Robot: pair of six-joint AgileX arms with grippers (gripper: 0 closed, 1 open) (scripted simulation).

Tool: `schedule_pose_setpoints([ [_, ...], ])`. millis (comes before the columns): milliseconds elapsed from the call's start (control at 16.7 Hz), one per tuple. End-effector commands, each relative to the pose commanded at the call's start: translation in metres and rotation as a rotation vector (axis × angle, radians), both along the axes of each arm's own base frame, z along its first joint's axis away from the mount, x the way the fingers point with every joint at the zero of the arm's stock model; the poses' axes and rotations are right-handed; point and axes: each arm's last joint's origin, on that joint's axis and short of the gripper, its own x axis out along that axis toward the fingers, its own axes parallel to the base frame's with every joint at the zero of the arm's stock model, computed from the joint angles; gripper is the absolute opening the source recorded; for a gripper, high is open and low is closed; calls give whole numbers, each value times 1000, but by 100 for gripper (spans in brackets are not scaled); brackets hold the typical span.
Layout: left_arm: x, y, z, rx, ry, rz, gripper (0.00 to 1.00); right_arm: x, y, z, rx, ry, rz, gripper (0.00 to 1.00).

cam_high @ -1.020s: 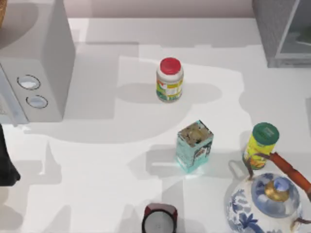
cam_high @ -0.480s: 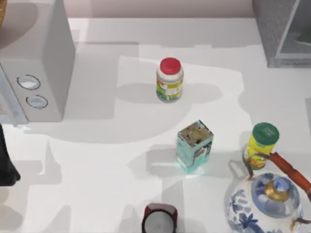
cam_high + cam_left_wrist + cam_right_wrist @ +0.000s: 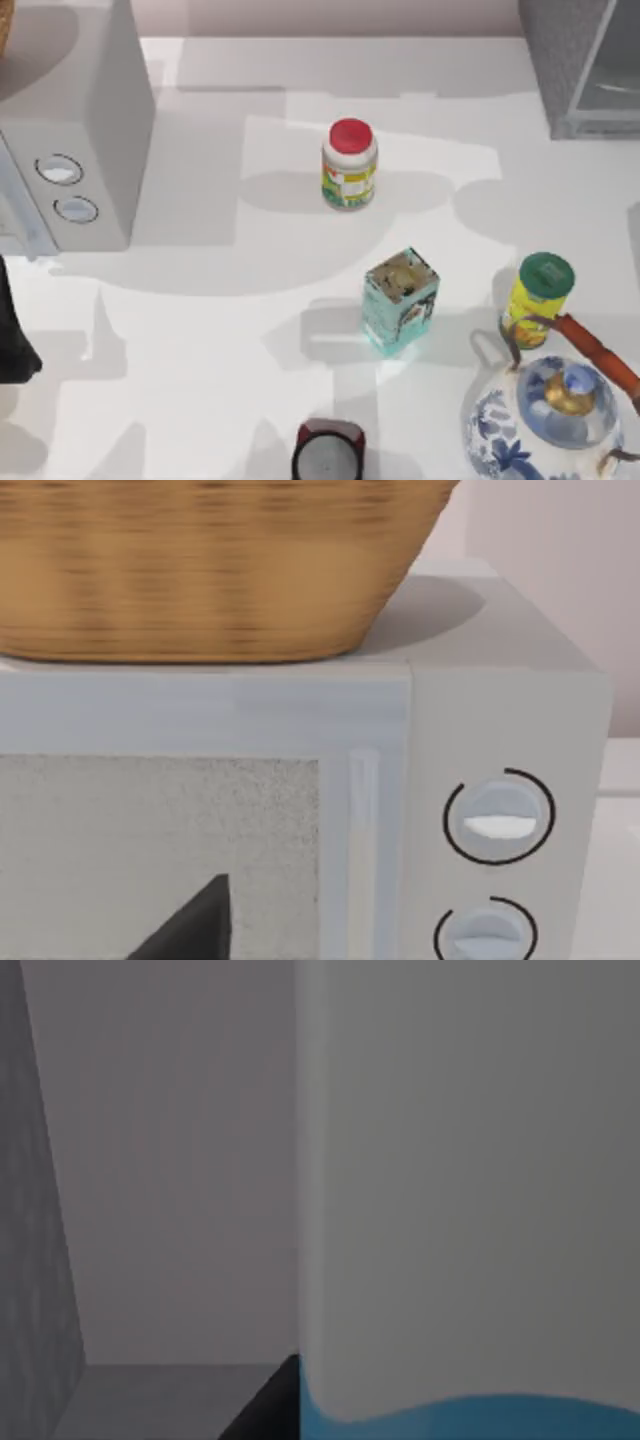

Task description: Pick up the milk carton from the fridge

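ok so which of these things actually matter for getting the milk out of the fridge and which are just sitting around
Belongs to the job:
- fridge, top view's upper right corner
- milk carton, close in front of the right wrist camera, inside the fridge

Just lying about:
- microwave with basket on top
- red-lidded jar
- teal box
- green-lidded jar
- teapot
- dark red cup

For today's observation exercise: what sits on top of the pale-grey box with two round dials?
A woven basket rests on the pale-grey box, overhanging its top in the left wrist view. The basket's inside cannot be seen; its wall hides it.
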Motion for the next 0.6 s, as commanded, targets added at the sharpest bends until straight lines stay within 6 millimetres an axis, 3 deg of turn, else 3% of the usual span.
schedule_pose_setpoints([
  [120,0,0,0,0,0,0,100,0,0,9,-1,-5,0,0],
  [360,0,0,0,0,0,0,100,-1,0,7,1,-2,0,0],
  [600,0,0,0,0,0,0,100,-23,-1,13,-2,-14,1,0],
])
